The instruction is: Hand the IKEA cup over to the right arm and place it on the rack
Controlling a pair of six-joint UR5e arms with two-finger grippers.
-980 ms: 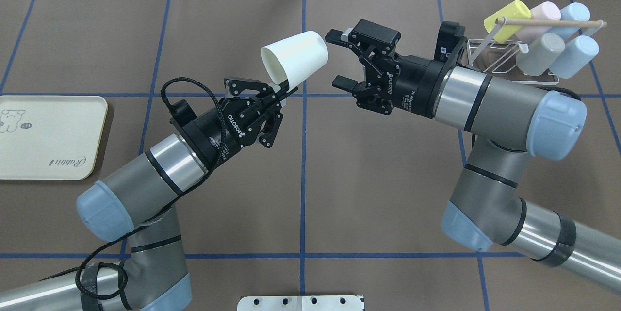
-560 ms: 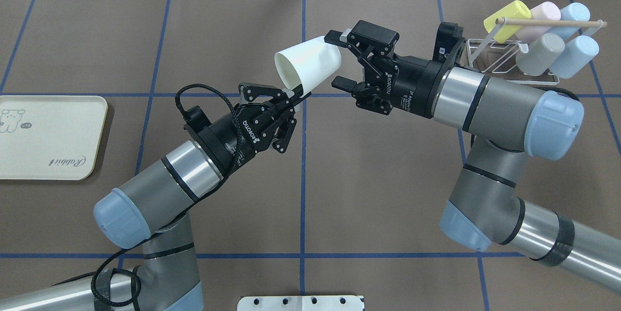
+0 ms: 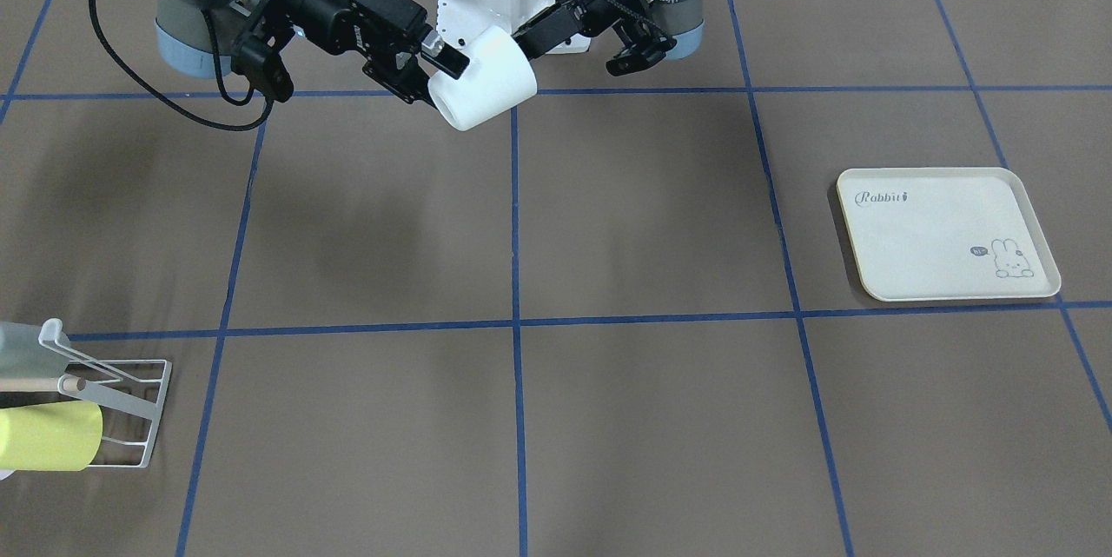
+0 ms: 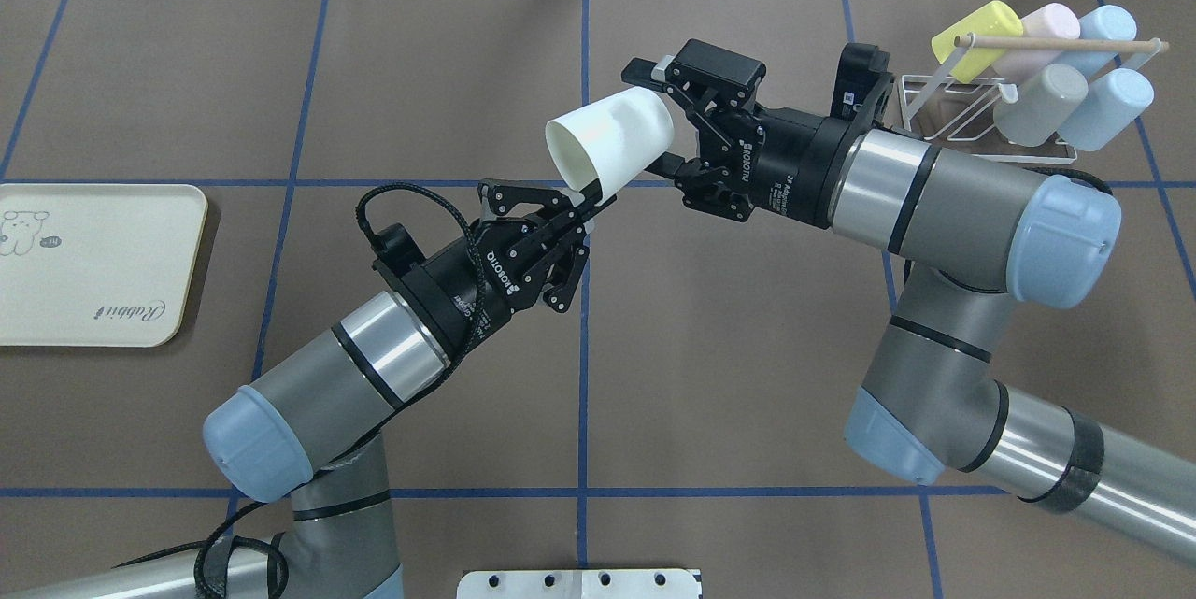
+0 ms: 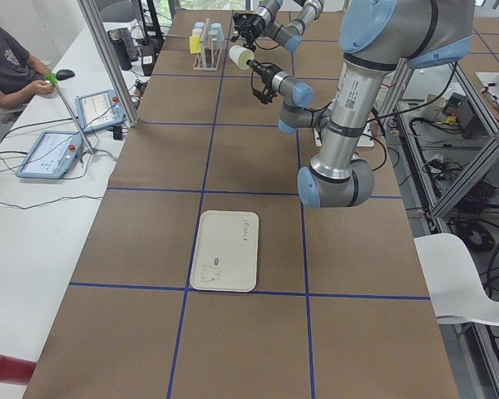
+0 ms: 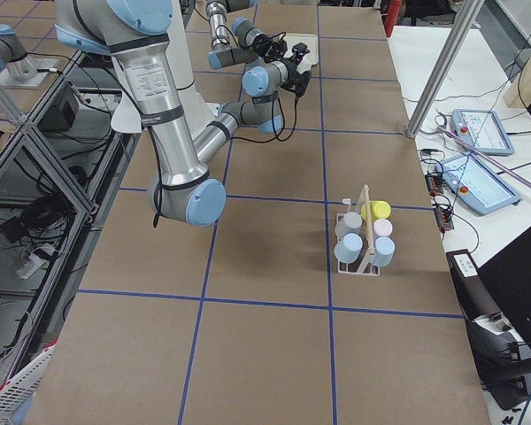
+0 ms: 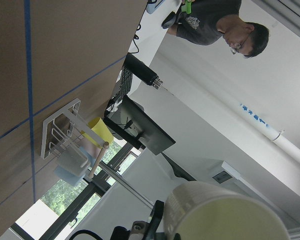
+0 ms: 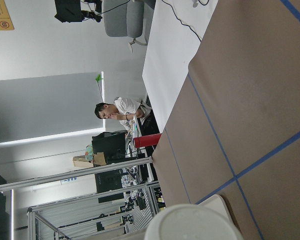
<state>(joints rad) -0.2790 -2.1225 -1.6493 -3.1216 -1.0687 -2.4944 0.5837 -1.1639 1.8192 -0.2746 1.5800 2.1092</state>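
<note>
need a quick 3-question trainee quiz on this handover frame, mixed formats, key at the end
1. True or false: the right end effector is open, with its fingers on either side of the white cup's base.
2. Where does the left end effector grip the white cup? A) at the rim B) at the base C) nowhere, it is open
3. How many coloured cups sit on the white wire rack?

Key: 1 true; 2 A; 3 five.
</note>
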